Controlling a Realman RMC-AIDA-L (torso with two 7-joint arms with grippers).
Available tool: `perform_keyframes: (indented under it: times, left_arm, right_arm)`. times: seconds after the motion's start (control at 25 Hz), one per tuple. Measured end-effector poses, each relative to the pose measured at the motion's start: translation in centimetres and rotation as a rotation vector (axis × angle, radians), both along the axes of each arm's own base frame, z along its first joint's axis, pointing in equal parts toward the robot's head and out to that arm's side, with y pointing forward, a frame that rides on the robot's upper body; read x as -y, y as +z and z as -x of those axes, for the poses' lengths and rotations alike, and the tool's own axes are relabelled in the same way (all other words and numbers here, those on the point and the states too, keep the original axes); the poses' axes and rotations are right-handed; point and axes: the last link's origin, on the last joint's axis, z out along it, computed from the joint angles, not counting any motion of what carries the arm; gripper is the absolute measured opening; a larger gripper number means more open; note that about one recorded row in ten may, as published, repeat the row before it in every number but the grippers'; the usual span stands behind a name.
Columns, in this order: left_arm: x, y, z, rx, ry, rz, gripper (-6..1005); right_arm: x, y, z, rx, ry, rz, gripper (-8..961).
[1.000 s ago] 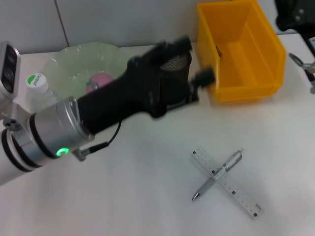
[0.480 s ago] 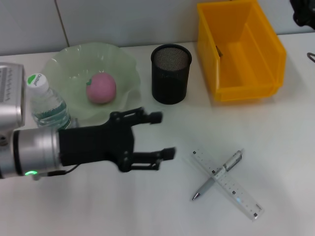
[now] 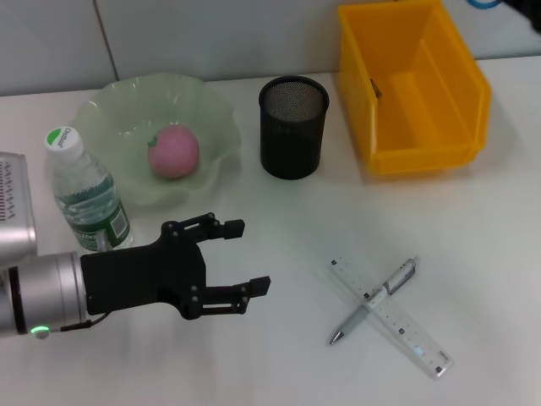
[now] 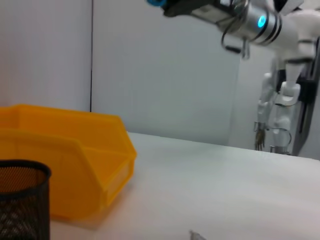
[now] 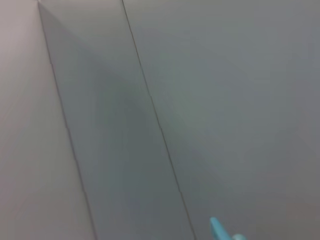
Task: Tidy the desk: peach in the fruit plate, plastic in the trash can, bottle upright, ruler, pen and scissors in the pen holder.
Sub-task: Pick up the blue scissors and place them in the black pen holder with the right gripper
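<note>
Left gripper (image 3: 238,256) hangs over the bare table with its 2 black fingers spread wide and nothing between them, pointing toward the pen (image 3: 375,299) and ruler (image 3: 390,315), which lie crossed a little way off to its right, the pen on top of the ruler. Much of the tidying looks done already: the peach (image 3: 173,151) sits in the green fruit plate (image 3: 211,110), the bottle (image 3: 87,193) stands upright just beside that plate, and something small and dark lies in the yellow trash can (image 3: 412,85), though what it is I cannot tell. The mesh pen holder (image 3: 292,127) stands between plate and can; its contents cannot be made out, and no scissors show on the table. So the step in hand seems to be the right gripper carrying a blue thing. The left gripper's next move likely calls for reaching right, closing across the pen's barrel without dragging the ruler, then lifting it to the holder. Right gripper shows at the top of the left wrist view, holding the blue thing; a dark bit of its arm shows at the head view's far corner.
</note>
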Motion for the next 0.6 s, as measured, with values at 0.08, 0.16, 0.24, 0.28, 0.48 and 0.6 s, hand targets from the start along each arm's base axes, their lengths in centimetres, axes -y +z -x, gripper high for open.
perform_keyframes:
  times: [0.08,0.16,0.24,0.28,0.48,0.6]
  left_arm:
    - [0.1,-0.2,0.1,-0.001,0.015,-0.004,858]
    - [0.1,-0.3,0.2,0.000,0.024,-0.001,858]
    - [0.2,-0.4,0.3,-0.001,0.028,0.000,858]
    - [0.4,-0.4,0.5,-0.003,0.029,-0.001,858]
    - [0.5,-0.5,0.7,-0.005,0.031,-0.009,858]
    - [0.5,-0.5,0.7,-0.008,0.034,-0.012,857]
  right_arm:
    - [-0.3,1.7,0.7,0.014,-0.014,0.062,94]
    - [-0.6,3.2,1.6,0.031,-0.022,0.114,95]
    - [-1.2,5.1,3.3,0.093,-0.041,0.195,96]
    - [-1.2,5.1,3.3,0.093,-0.041,0.195,97]
    - [-3.0,6.4,6.3,0.258,-0.112,0.285,99]
    - [-4.3,5.9,8.0,0.362,-0.152,0.351,101]
